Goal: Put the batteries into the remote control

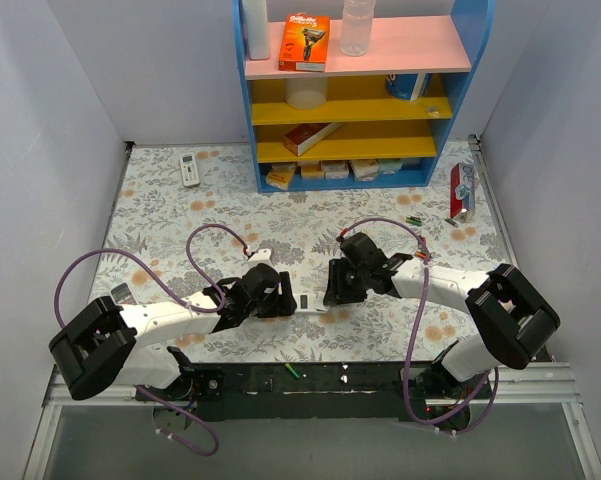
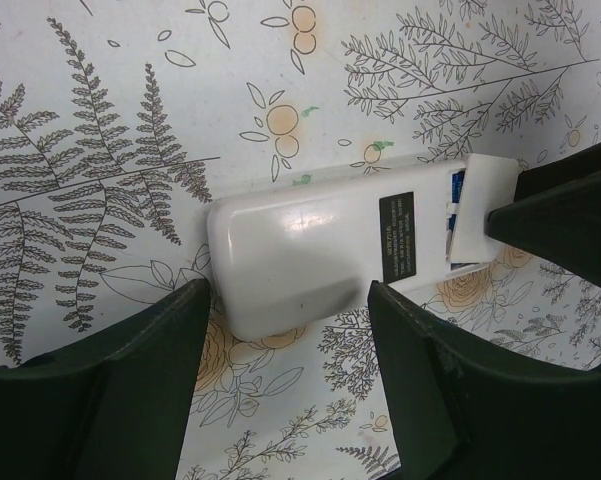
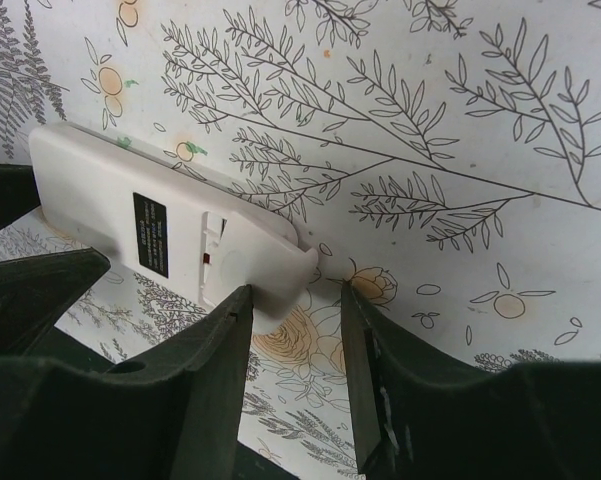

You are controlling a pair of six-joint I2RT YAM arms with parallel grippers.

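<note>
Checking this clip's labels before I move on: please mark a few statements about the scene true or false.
1. The remote control lies back up on the table. True.
2. The right gripper holds a battery. False: it is open, straddling the remote's end.
3. A second white remote lies near the shelf. True.
4. The batteries sit on the shelf. False: they lie loose on the table, on its right side.

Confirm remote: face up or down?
Face down: remote control shows its plain white back and black label; no buttons visible.
</note>
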